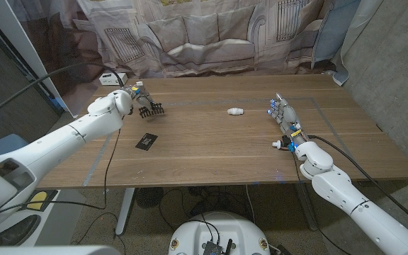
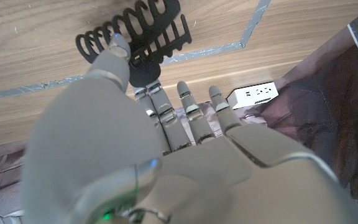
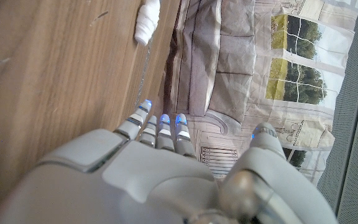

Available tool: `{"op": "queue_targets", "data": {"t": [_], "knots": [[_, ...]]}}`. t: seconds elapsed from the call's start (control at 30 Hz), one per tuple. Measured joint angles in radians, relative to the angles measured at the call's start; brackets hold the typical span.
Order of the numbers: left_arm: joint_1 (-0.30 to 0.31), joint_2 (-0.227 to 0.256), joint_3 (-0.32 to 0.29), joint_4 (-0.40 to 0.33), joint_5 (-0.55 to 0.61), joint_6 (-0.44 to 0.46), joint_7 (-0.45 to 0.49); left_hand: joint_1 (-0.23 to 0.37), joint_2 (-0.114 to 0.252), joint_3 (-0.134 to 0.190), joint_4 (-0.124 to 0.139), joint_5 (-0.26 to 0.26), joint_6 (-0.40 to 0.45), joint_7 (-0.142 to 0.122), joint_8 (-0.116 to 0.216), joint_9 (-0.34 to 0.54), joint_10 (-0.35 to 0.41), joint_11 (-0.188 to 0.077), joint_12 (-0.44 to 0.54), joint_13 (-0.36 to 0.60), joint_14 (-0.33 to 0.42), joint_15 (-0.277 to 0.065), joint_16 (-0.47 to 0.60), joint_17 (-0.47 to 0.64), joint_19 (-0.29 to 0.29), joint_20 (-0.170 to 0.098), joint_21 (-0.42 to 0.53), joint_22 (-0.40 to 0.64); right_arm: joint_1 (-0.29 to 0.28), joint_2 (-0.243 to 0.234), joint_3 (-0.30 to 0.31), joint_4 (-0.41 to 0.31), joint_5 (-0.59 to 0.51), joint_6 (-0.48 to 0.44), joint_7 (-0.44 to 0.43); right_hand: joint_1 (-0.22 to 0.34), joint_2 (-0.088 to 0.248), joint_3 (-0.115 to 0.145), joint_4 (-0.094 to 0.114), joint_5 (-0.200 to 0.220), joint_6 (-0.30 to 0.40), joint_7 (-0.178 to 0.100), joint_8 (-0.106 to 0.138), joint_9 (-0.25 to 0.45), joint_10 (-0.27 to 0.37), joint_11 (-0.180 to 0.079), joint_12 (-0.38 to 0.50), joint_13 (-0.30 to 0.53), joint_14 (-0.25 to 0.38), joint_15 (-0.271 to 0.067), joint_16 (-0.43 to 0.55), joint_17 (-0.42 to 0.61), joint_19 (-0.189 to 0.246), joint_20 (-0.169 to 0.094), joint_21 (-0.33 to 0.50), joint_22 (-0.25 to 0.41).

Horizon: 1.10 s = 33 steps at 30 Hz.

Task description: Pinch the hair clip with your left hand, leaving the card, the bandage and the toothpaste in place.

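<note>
The hair clip is a black claw type with curved teeth, lying near the worktop's far left corner, just beside a strip of pale tape marked on the wood. It looks like light, stiff plastic with a sprung hinge, so it should lift with little effort but could skid on the smooth wood or twist out of a loose pinch. The teeth are thin and probably the weakest part; the solid tab at the hinge end seems the safer place to take hold.

In the left wrist view the left hand sits right over that end: the thumb tip lies against the row of teeth and the other fingers reach to the rounded tab, so the clip appears pinched between them, though whether it is off the wood I cannot tell. From the head view, the left hand touches the clip's far-left side.

The right hand stands near the worktop's right edge, fingers apart and holding nothing. The black card lies toward the front left, the white bandage roll near the far middle, and the small toothpaste tube by the right wrist, all well apart from the clip.
</note>
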<state>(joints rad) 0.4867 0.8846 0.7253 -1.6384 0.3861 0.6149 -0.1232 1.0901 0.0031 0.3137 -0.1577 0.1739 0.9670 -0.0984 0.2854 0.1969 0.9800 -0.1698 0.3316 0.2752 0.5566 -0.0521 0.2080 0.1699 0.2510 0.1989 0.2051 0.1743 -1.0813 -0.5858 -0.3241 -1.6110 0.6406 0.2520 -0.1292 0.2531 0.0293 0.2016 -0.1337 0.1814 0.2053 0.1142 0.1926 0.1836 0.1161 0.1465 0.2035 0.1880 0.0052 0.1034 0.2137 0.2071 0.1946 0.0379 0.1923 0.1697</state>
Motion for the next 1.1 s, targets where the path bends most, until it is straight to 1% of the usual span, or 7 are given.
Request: {"op": "queue_targets", "data": {"t": [0.1, 0.17, 0.23, 0.27, 0.67, 0.9, 1.1], "knots": [[0.005, 0.004, -0.003, -0.013, 0.000, 0.006, 0.003, 0.000, 0.000, -0.007, -0.004, 0.000, 0.004, -0.004, 0.005, 0.001, 0.012, 0.009, 0.008, 0.001, 0.017, -0.001, 0.008, 0.000, 0.005, -0.005, 0.000, 0.000, 0.000, 0.000, 0.000, 0.000, 0.000, 0.001, 0.001, 0.000, 0.000, 0.000, 0.000, 0.000, 0.000, 0.000, 0.000, 0.000, 0.000, 0.000, 0.000, 0.000, 0.000, 0.000, 0.000, 0.000, 0.000, 0.000, 0.000, 0.000], [0.007, 0.005, -0.004, -0.019, 0.000, 0.007, 0.004, 0.000, 0.000, -0.009, -0.006, 0.000, 0.004, -0.004, 0.012, 0.003, 0.013, 0.008, 0.016, 0.001, 0.038, -0.002, 0.013, 0.004, 0.010, 0.000, 0.000, 0.000, 0.000, 0.000, 0.001, 0.000, 0.000, 0.002, 0.001, 0.000, 0.000, 0.000, 0.000, 0.000, 0.000, 0.000, 0.000, 0.000, 0.000, 0.000, 0.000, 0.000, 0.000, 0.000, 0.000, 0.000, 0.000, 0.000, 0.000, 0.000], [0.010, 0.007, -0.007, -0.026, 0.000, 0.010, 0.007, 0.004, -0.004, -0.014, -0.008, -0.001, 0.004, -0.004, 0.021, 0.006, 0.014, 0.008, 0.020, 0.001, 0.060, -0.005, 0.019, 0.005, 0.018, -0.005, 0.000, 0.000, -0.002, 0.000, 0.001, 0.000, 0.000, 0.002, 0.001, 0.000, 0.000, 0.000, 0.000, 0.000, 0.000, 0.000, 0.000, 0.000, 0.000, 0.000, 0.000, 0.000, 0.000, 0.000, 0.000, 0.000, 0.000, 0.000, 0.000, 0.000], [0.013, 0.008, -0.009, -0.031, 0.001, 0.012, 0.010, 0.008, -0.008, -0.015, -0.007, -0.001, 0.012, 0.002, 0.026, 0.008, 0.016, 0.009, 0.025, 0.001, 0.070, -0.006, 0.021, 0.005, 0.019, -0.006, 0.000, 0.000, -0.003, -0.001, 0.001, -0.001, 0.000, 0.003, 0.001, 0.000, 0.000, 0.000, 0.000, 0.000, 0.000, 0.000, 0.000, 0.000, 0.000, 0.000, 0.000, 0.000, 0.000, 0.000, 0.000, 0.000, 0.000, 0.000, 0.000, 0.000], [0.026, 0.020, -0.017, -0.075, 0.012, 0.027, 0.018, 0.010, -0.010, -0.023, -0.004, -0.001, 0.014, 0.004, 0.035, 0.011, 0.019, 0.013, 0.050, 0.002, 0.178, -0.022, 0.059, 0.014, 0.028, -0.008, 0.000, 0.000, -0.016, -0.008, 0.006, -0.019, -0.002, 0.003, -0.005, 0.000, 0.000, 0.000, 0.000, 0.000, 0.000, 0.000, 0.000, 0.000, 0.005, -0.005, 0.000, 0.000, 0.002, -0.002, 0.000, 0.000, 0.000, 0.000, 0.000, 0.000], [0.033, 0.027, -0.020, -0.101, 0.026, 0.043, 0.018, 0.010, -0.010, -0.024, -0.005, -0.002, 0.018, 0.007, 0.035, 0.015, 0.019, 0.013, 0.058, 0.011, 0.194, -0.027, 0.059, 0.011, 0.028, -0.008, 0.000, 0.000, -0.024, -0.012, 0.009, -0.029, -0.002, 0.003, -0.007, 0.000, 0.000, 0.000, 0.000, 0.000, 0.000, 0.000, 0.000, 0.000, 0.005, -0.005, 0.000, 0.000, 0.004, -0.004, 0.000, 0.000, -0.004, 0.004, 0.000, 0.000], [0.035, 0.031, -0.020, -0.116, 0.035, 0.052, 0.013, 0.019, -0.019, -0.024, -0.005, -0.002, 0.027, 0.006, 0.044, 0.015, 0.019, 0.013, 0.063, 0.069, 0.194, -0.027, 0.054, 0.003, 0.028, -0.008, 0.000, 0.000, -0.027, -0.014, 0.010, -0.032, -0.002, 0.003, -0.007, 0.000, 0.000, 0.000, 0.000, 0.000, 0.000, 0.000, 0.000, 0.000, 0.005, -0.005, 0.000, 0.000, 0.004, -0.004, 0.000, 0.000, -0.004, 0.004, 0.000, 0.000]]}}
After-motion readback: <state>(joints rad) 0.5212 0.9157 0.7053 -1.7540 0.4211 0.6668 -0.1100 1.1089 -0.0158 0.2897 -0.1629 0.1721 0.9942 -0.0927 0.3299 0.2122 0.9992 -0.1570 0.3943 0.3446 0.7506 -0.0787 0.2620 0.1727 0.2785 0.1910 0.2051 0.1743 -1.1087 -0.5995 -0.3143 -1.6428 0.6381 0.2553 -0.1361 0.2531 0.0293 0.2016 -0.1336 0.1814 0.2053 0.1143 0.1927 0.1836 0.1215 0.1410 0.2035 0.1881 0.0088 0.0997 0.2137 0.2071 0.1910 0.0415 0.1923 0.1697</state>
